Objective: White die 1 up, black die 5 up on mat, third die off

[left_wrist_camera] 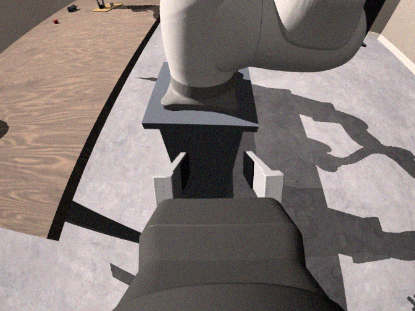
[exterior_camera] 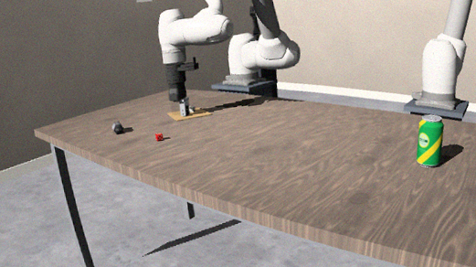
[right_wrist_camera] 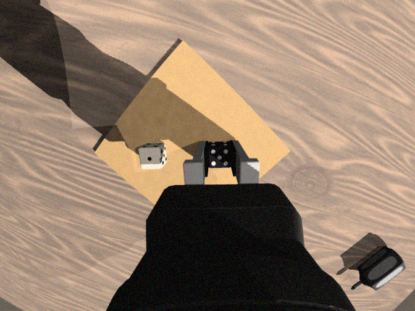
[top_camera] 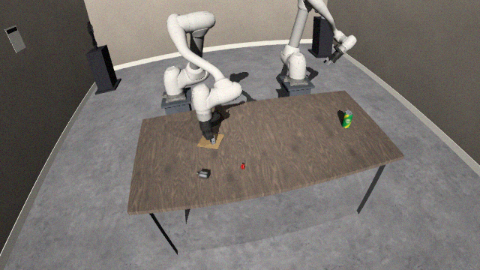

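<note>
The mat (top_camera: 204,143) (exterior_camera: 177,115) (right_wrist_camera: 201,83) lies flat, tan, on the table. My right gripper (top_camera: 213,141) (exterior_camera: 185,107) (right_wrist_camera: 218,152) is low over it, shut on the black die (right_wrist_camera: 219,154), whose 5 faces up. The fingers lie flush against two of its sides; whether its underside touches the mat is hidden. The white die (right_wrist_camera: 149,154) sits flat on the mat beside the fingers, 1 on top. The red third die (top_camera: 243,166) (exterior_camera: 159,136) (left_wrist_camera: 55,21) lies off the mat. My left gripper (top_camera: 328,62) (left_wrist_camera: 216,163) is open and empty, off beyond the table.
A dark object with a thin pin (top_camera: 203,174) (exterior_camera: 118,128) (right_wrist_camera: 381,268) lies on the table off the mat. A green and yellow can (top_camera: 347,120) (exterior_camera: 429,142) stands at the table's other end. The left arm's pedestal (left_wrist_camera: 201,116) shows beyond my left fingers.
</note>
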You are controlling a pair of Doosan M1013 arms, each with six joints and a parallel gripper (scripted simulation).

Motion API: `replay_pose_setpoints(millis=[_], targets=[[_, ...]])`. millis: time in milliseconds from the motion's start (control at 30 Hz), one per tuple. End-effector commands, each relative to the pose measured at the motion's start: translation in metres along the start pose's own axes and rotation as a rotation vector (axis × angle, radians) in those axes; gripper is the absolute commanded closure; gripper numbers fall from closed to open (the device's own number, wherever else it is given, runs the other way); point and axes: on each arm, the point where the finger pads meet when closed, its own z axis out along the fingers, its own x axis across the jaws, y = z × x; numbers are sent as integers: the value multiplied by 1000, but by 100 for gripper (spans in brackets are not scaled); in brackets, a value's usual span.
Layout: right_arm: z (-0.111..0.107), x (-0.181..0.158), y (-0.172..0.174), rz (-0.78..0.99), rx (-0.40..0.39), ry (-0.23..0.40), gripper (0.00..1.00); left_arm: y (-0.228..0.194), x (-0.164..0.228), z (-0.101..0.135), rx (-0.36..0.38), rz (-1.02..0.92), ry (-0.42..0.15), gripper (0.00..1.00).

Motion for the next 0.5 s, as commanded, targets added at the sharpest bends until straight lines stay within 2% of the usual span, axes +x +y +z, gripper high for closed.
replay_pose_setpoints(millis=[0, 33, 67, 200, 233, 300, 333, 400, 433, 467], targets=[[-1, 0, 0, 0, 0, 1, 54, 0, 0, 0, -1, 0, 0, 0], [-1, 0, 0, 0, 0, 1, 54, 0, 0, 0, -1, 0, 0, 0], [-1, 0, 0, 0, 0, 1, 48, 0, 0, 0, -1, 0, 0, 0], [-1, 0, 0, 0, 0, 1, 48, 0, 0, 0, -1, 0, 0, 0], [-1, 0, 0, 0, 0, 1, 42, 0, 0, 0, -1, 0, 0, 0], [-1, 0, 0, 0, 0, 1, 42, 0, 0, 0, -1, 0, 0, 0], [-1, 0, 0, 0, 0, 1, 36, 0, 0, 0, -1, 0, 0, 0], [-1, 0, 0, 0, 0, 1, 36, 0, 0, 0, -1, 0, 0, 0], [-1, 0, 0, 0, 0, 1, 30, 0, 0, 0, -1, 0, 0, 0], [-1, 0, 0, 0, 0, 1, 30, 0, 0, 0, -1, 0, 0, 0]])
